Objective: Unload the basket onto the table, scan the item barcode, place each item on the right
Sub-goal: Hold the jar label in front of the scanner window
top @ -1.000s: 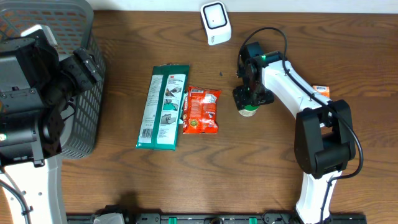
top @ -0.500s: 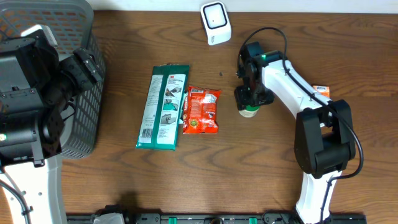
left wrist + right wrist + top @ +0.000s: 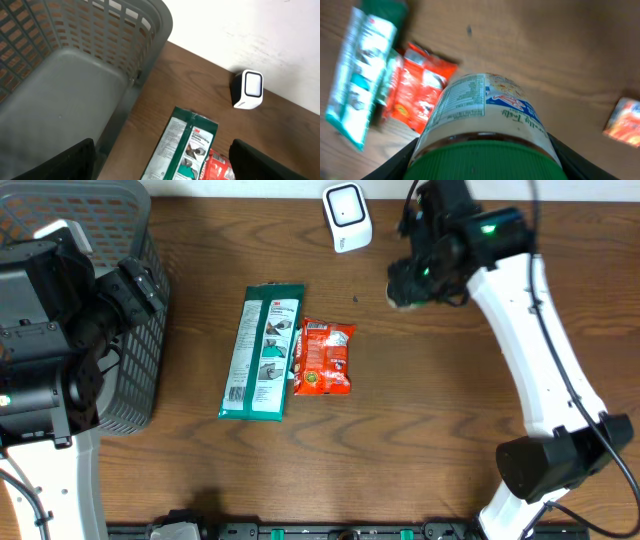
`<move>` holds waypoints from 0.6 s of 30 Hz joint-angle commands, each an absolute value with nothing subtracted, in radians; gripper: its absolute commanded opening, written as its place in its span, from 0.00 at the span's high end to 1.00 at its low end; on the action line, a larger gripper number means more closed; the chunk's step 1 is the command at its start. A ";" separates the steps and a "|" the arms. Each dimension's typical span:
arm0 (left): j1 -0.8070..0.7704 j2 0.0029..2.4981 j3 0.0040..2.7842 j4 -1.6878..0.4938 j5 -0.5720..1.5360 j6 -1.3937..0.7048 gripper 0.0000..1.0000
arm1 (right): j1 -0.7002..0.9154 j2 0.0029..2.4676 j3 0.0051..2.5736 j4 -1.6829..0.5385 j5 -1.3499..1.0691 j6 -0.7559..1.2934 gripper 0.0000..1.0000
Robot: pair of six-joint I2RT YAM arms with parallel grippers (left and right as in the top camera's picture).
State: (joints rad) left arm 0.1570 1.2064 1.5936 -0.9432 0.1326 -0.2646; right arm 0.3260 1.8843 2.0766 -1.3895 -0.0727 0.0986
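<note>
Green-lidded jar (image 3: 485, 120) picked up, scan pending
Right gripper (image 3: 418, 278) pinches it just right of the scanner (image 3: 347, 217); left gripper (image 3: 160, 162) spread, empty.

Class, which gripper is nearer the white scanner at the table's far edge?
Right. The right gripper, holding the jar, hangs just right of the scanner; the left gripper sits far off by the basket, open.
</note>
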 commanded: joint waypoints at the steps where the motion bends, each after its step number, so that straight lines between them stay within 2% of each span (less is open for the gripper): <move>1: 0.161 1.208 1.594 -0.945 0.139 -0.256 0.14 | 0.335 1.884 2.224 -1.417 -0.080 0.108 0.85; 4: 0.161 1.208 1.594 -0.945 0.139 -0.256 0.14 | 0.335 1.884 2.280 -1.399 -0.080 0.112 0.98; 11: 0.161 1.208 1.594 -0.945 0.139 -0.256 0.14 | 0.335 1.917 2.267 -1.239 -0.077 0.126 0.99; 18: 0.161 1.208 1.594 -0.945 0.139 -0.256 0.15 | 0.335 2.020 2.244 -0.981 -0.076 0.190 0.99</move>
